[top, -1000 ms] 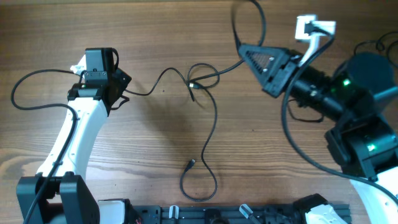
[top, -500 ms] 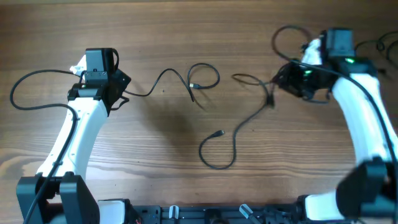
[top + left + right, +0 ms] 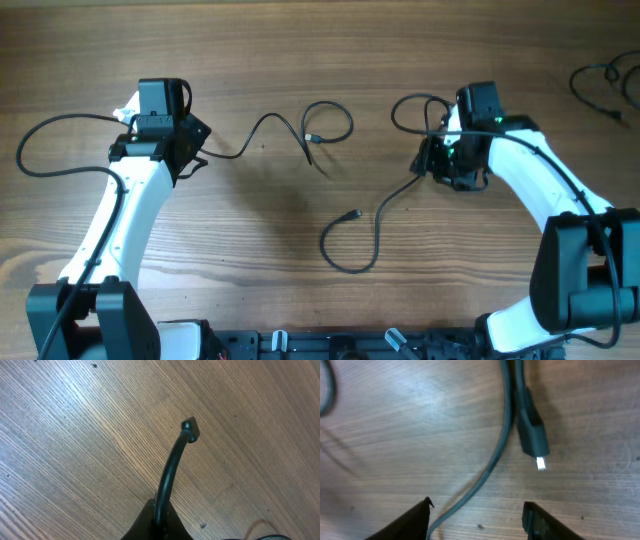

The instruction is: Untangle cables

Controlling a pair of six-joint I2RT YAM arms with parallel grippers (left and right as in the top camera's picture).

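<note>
Near loop: the right cable [image 3: 385, 205] ends nearest the robot in an open curl on the table [image 3: 240, 240]. Its free plug [image 3: 352, 214] sits at the curl's tip, close to its own strand but apart from it.
Right gripper: the right gripper [image 3: 477, 521] hangs low over the upper stretch of that cable with its fingers apart. The cord and a second plug [image 3: 532, 435] with a bright metal tip lie flat on the wood ahead of them, and nothing is clamped.
Left gripper: the left gripper [image 3: 193, 150] is pinched tight on the left cable [image 3: 270, 120] near one end. A short stub with its plug end [image 3: 191, 429] sticks out past the fingers.
Left cable: from that grip it runs right to a single loop that crosses itself beside its other plug [image 3: 312, 138].
Right cable, far part: a small bend lies just beyond the right gripper and does not cross itself there.
Gap: the two cords lie well apart, with no strand of one over the other.
Far corner: the far cables [image 3: 603, 82] sit bunched at the table's far right edge, partly cut off. I cannot tell whether they are knotted.
Done, as I judge it: this pair is separated.
Left to do: the left cord has a self-crossing loop to lay out, one end is not yet released, and the far bunch looks untouched.
</note>
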